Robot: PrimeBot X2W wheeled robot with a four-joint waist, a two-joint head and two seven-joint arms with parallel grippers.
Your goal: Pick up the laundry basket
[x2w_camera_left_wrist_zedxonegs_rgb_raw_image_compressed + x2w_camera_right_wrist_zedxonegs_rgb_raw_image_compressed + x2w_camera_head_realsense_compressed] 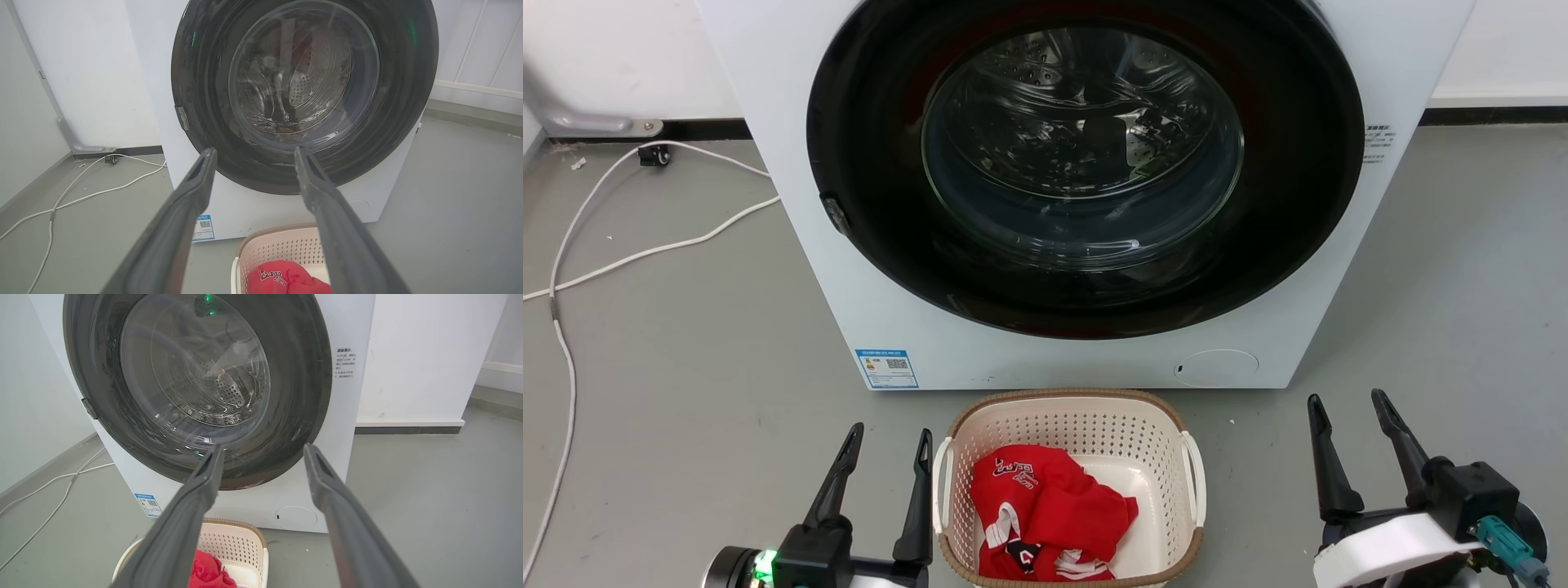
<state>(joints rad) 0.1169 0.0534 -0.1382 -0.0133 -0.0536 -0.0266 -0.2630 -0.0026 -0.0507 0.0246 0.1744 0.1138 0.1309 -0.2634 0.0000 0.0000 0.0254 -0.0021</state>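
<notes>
The laundry basket (pixel 1068 425), cream-white and perforated with a brown rim, sits on the grey floor just in front of the washer, with a red garment (pixel 1045 514) inside. Its white handles (pixel 942 482) stand at both short sides. My left gripper (pixel 889 441) is open beside the basket's left handle, close to it but apart. My right gripper (pixel 1347 404) is open on the floor side well to the basket's right. The left wrist view has the basket (pixel 282 245) low between the fingers (pixel 192 196). In the right wrist view the basket (pixel 237 543) lies at the bottom left.
A white front-loading washer (pixel 931 327) with a shut dark round door (pixel 1086 163) stands right behind the basket. White cables (pixel 645 249) trail over the floor at the left. Walls run behind the washer and along the left.
</notes>
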